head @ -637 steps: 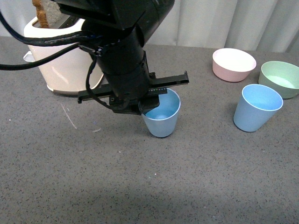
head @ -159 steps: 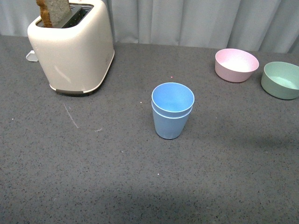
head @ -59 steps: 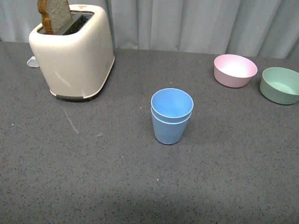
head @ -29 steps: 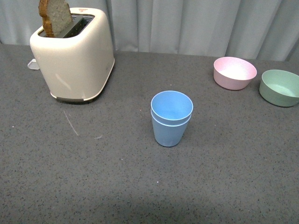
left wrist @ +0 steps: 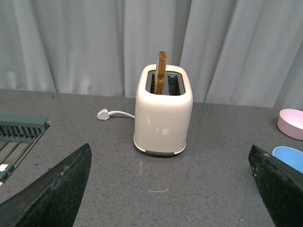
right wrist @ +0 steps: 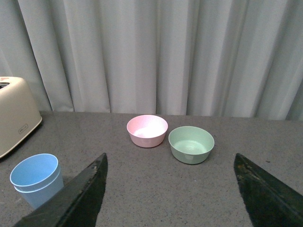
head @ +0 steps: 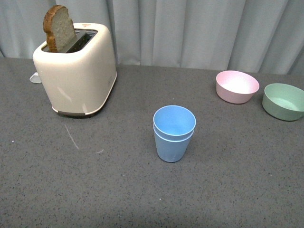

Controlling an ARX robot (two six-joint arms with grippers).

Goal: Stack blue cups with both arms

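Blue cups (head: 174,134): nested upright, right of the toaster (head: 76,68), between both arms.
Left hand (left wrist: 161,198): wide open, empty.
Right hand (right wrist: 165,198): wide open, empty.

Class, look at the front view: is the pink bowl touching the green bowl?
No. The pink bowl and the green bowl stand side by side with a strip of bare grey table between them.

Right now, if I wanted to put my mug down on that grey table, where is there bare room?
The widest bare stretch is the near part of the table, in front of the toaster and the stacked blue cups. There is also room between the cups and the toaster, and between the cups and the pink bowl. The far right is tighter: the pink bowl and green bowl sit close together.
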